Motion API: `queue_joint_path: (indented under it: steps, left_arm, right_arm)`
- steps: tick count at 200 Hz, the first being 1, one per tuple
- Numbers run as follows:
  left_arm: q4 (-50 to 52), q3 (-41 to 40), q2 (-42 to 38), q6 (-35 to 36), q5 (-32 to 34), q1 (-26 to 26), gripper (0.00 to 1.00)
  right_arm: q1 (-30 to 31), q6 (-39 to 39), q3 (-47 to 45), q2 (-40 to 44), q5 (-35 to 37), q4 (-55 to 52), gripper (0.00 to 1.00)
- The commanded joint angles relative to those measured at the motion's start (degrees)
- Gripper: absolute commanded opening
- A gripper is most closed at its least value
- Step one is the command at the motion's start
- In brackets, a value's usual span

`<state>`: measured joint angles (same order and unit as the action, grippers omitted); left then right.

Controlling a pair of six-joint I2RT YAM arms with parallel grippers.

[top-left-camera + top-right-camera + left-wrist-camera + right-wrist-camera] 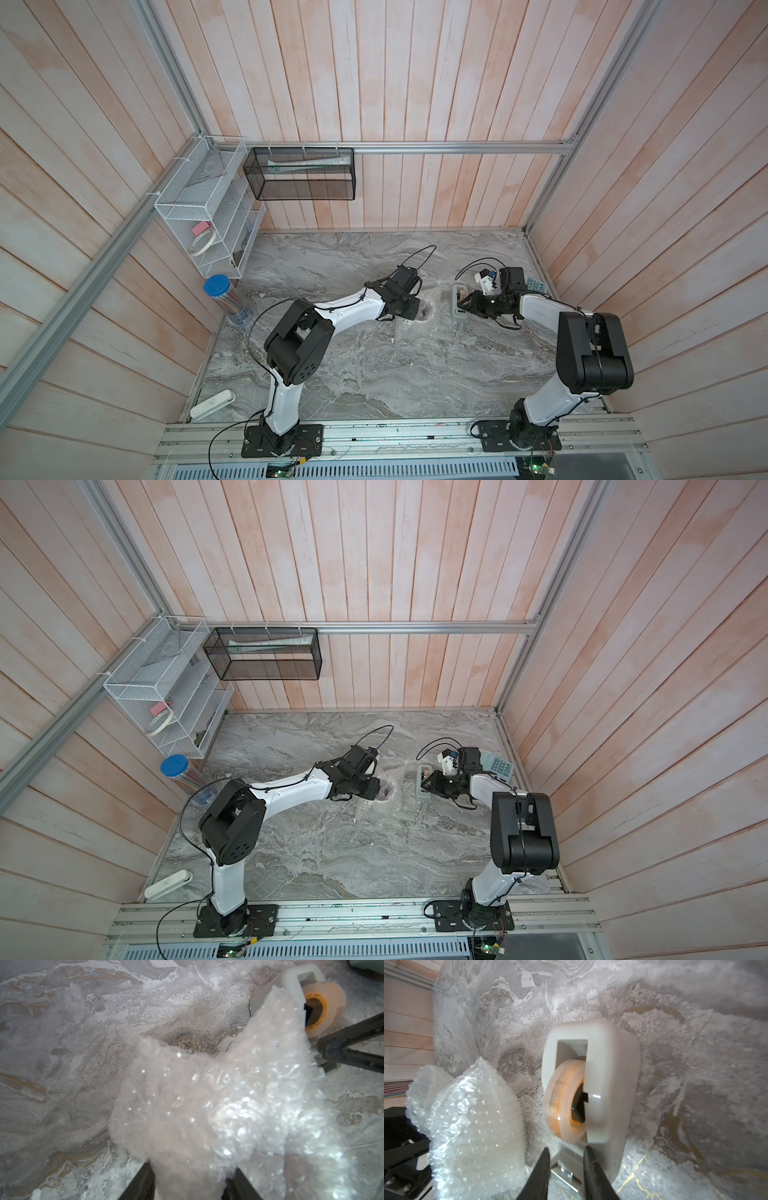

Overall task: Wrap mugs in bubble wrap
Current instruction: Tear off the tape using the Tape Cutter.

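Observation:
The bubble wrap point(218, 1105) is bunched into a crinkly whitish bundle, seen in both top views point(433, 312) point(392, 792) near the table's middle. The mug is hidden inside it; only a dark reddish hollow shows from above. My left gripper point(190, 1184) point(415, 309) is shut on this bundle, one black finger on each side. Just right of it stands a grey tape dispenser point(612, 1084) point(455, 316) with its roll of clear tape point(564, 1105). My right gripper point(566, 1148) point(462, 305) is at the dispenser's cutter end, jaws narrowly apart around the loose tape tab point(564, 1169).
A blue-lidded jar point(226, 299) stands at the left edge below a white wire rack point(208, 216). A black mesh basket point(299, 174) hangs on the back wall. A white oblong object point(212, 404) lies at the front left. A blister pack point(496, 766) lies behind the right wrist.

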<state>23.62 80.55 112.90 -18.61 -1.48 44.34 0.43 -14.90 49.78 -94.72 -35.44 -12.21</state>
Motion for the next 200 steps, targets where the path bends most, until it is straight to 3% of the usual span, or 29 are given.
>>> queue_joint_path:
  steps: [1,200]
  left_arm:
    - [1.8,-1.7,0.4,1.2,0.5,0.3,0.51]
    - [1.9,-1.6,0.4,1.4,0.6,0.4,0.51]
  right_arm:
    - [-0.2,0.6,1.0,-1.4,-0.8,-1.1,0.29]
    - [-0.2,0.7,1.0,-2.5,-2.0,-1.5,0.19]
